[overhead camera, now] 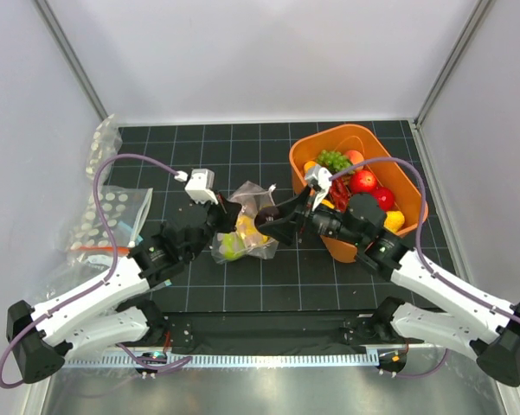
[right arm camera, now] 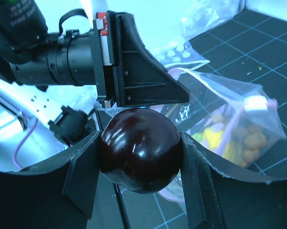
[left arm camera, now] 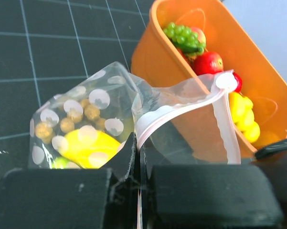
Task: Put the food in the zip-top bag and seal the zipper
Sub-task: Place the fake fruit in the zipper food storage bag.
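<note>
The zip-top bag [overhead camera: 247, 226] lies mid-table, clear with pale dots. Inside it are a yellow fruit [left arm camera: 86, 148], a brown nut-like cluster [left arm camera: 71, 114] and a green piece [overhead camera: 232, 246]. My left gripper [left arm camera: 139, 143] is shut on the bag's pink zipper strip [left arm camera: 181, 107] and holds the mouth open; it also shows in the top view [overhead camera: 221, 220]. My right gripper [right arm camera: 139, 143] is shut on a glossy dark red round fruit [right arm camera: 139, 149] and holds it at the bag's mouth [overhead camera: 261, 226]. The bag [right arm camera: 239, 124] shows beyond it in the right wrist view.
An orange tub [overhead camera: 389, 164] at the right holds green grapes [overhead camera: 333, 160], red fruits [overhead camera: 363, 181] and yellow pieces [overhead camera: 394, 220]. Other clear dotted bags [overhead camera: 112, 216] lie at the left edge, one more [overhead camera: 104, 147] behind them. White walls close in on three sides.
</note>
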